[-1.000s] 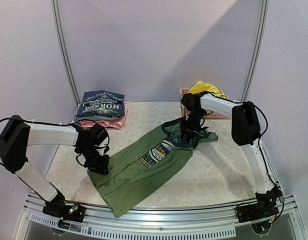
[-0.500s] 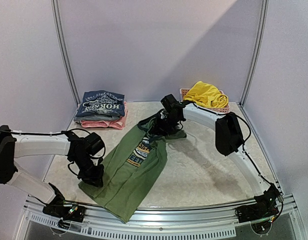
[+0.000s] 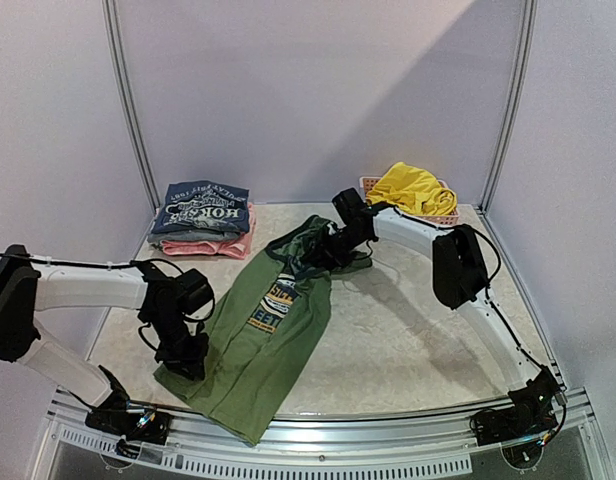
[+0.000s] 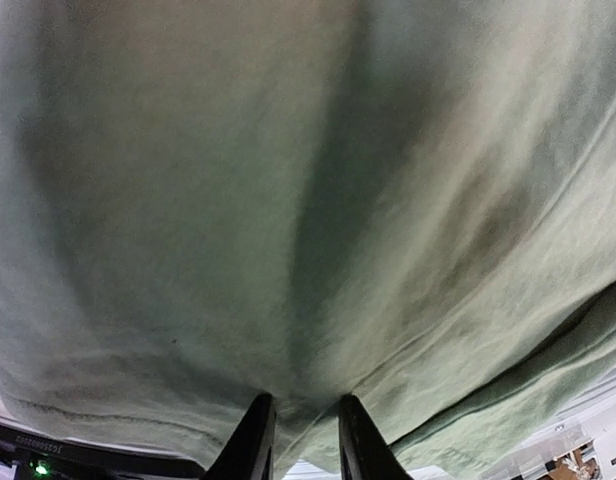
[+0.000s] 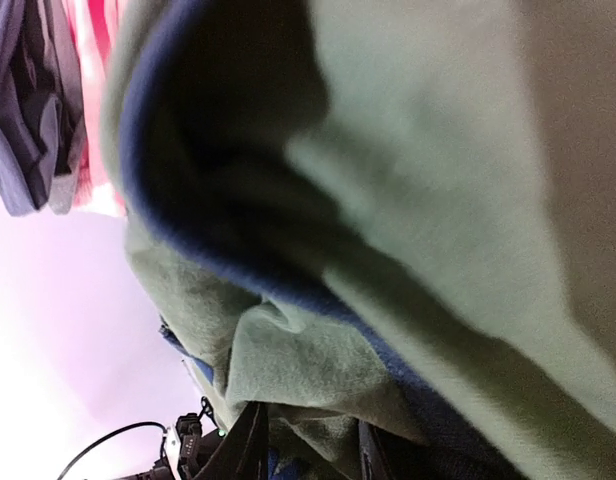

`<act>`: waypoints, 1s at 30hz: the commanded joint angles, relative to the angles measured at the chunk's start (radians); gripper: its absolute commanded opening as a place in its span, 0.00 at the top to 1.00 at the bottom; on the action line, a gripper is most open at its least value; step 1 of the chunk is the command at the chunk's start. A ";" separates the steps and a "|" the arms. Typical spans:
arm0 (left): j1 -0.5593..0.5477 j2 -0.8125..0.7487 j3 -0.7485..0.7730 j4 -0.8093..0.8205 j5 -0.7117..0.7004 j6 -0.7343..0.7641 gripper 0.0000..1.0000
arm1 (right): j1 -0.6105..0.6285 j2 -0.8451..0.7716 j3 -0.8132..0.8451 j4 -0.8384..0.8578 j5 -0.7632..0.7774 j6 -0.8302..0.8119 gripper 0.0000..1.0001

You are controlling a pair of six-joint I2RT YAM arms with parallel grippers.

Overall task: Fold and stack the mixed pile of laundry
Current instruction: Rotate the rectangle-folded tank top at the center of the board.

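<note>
The olive-green shirt [image 3: 278,320] lies lengthwise between both arms: left gripper [image 3: 191,358] pinches its near hem, right gripper [image 3: 333,248] clamps its far collar.

The widest open stretch of worktop [image 3: 408,340] lies right of centre, between the olive-green shirt [image 3: 258,360] and the curving right arm [image 3: 456,265]. The shirt runs as a diagonal band from lower left of centre to upper centre, splitting the surface. The left arm [image 3: 88,287] bars the lower left. A folded stack [image 3: 203,215] fills the upper-left corner. A pink basket [image 3: 444,218] heaped with yellow shorts [image 3: 410,187] fills the upper right. Bare worktop shows between stack and shirt.
</note>
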State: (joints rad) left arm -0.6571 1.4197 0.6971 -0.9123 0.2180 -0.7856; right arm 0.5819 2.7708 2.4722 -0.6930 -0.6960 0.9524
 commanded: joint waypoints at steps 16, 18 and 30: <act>-0.124 0.277 0.381 -0.137 -0.011 -0.030 0.79 | -0.204 0.076 0.057 0.108 -0.152 -0.125 0.60; -0.124 0.263 0.407 -0.186 -0.034 -0.004 0.79 | -0.200 0.030 0.031 0.084 -0.153 -0.161 0.58; -0.032 0.225 0.589 -0.298 -0.181 0.227 0.76 | -0.189 -0.353 -0.170 -0.173 0.191 -0.405 0.49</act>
State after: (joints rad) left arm -0.7380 1.6642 1.2415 -1.1748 0.0925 -0.6594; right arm 0.3943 2.6007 2.3898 -0.7506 -0.7197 0.6712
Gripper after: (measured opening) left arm 0.225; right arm 0.503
